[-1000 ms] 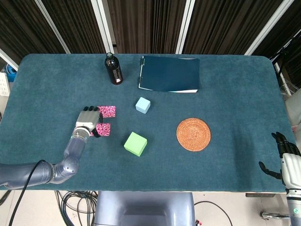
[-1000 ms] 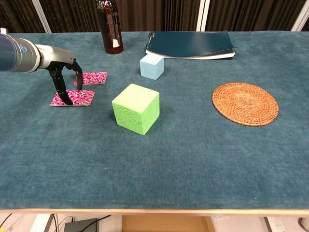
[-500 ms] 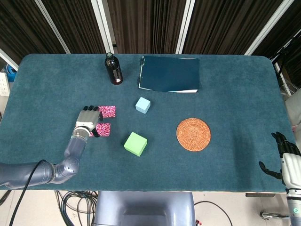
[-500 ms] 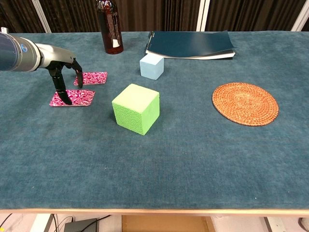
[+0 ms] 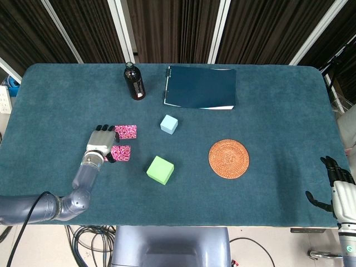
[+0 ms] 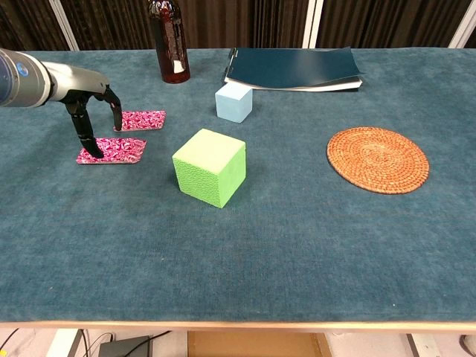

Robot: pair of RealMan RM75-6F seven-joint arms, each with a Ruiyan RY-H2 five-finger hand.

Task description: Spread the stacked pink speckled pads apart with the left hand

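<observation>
The thumb of the left hand (image 5: pixel 100 142) is just over the near pink pad (image 6: pixel 111 150), fingers apart and gripping nothing. This pad is lying flat, its long axis running left to right. The far pink pad (image 6: pixel 141 120) is lying apart from it at 12 o'clock, turned the same way. At 3 o'clock a green cube (image 6: pixel 209 166) is standing. The dark bottle (image 5: pixel 133 82) shows no readable label. The right hand (image 5: pixel 338 187) is held open above the table's right edge (image 5: pixel 311 227).
</observation>
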